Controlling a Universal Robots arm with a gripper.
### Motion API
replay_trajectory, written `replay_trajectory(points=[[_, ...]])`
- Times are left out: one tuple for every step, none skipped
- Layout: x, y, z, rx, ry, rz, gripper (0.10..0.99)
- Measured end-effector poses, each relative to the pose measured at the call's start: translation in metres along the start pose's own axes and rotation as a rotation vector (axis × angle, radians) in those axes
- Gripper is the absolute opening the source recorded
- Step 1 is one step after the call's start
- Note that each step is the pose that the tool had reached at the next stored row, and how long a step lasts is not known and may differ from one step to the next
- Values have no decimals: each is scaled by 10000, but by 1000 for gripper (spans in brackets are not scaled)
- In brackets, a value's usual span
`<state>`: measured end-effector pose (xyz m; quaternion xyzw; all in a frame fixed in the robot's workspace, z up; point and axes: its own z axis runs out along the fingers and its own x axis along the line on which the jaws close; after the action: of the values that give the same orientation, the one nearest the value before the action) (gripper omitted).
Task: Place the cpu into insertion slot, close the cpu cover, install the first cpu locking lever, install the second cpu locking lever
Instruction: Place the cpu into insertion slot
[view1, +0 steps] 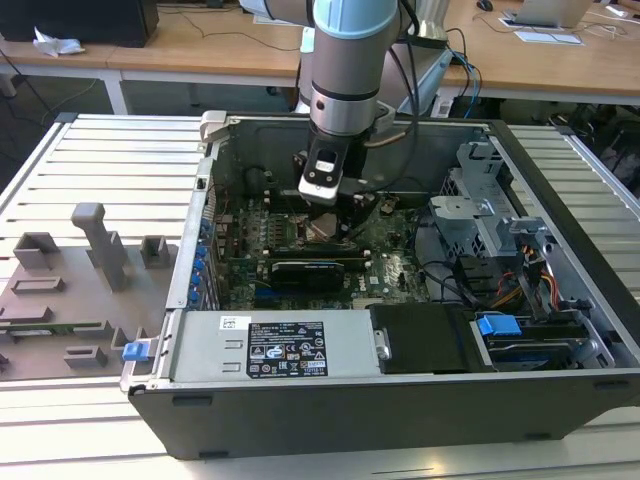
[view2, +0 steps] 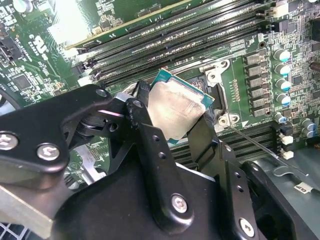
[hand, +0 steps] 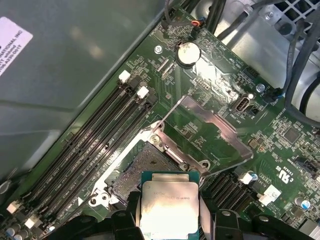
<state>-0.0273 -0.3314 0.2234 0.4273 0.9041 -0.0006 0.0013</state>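
Fingers (view2: 150, 145) clamped on the cpu (hand: 169, 207) by two opposite edges, metal top up, chip roughly level and not yet seated. Insertion slot (hand: 145, 167) is just below and slightly ahead of the chip, which overlaps its near edge. The cpu cover (hand: 212, 132) is swung open beside the socket, clear of the drop path.

Exterior view: even, diffuse light is recorded; the case (view1: 400, 400) interior is shadowed. Glare is noted across the motherboard (view2: 75, 25) in both wrist views. The cpu (hand: 169, 207) top is brightly lit.
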Motion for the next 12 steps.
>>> replay_trajectory(points=[[0,0,0,2,-2,103,545],[0,0,0,3,-3,174,545],[0,0,0,3,-4,219,545],[0,0,0,4,-4,262,545],[0,0,0,4,-4,304,545],[0,0,1,5,-4,349,545],[0,0,1,5,-6,427,545],[0,0,1,6,-6,518,545],[0,0,1,6,-6,595,545],[0,0,1,7,-7,661,545],[0,0,1,7,-7,702,545],[0,0,2,9,-8,805,545]])
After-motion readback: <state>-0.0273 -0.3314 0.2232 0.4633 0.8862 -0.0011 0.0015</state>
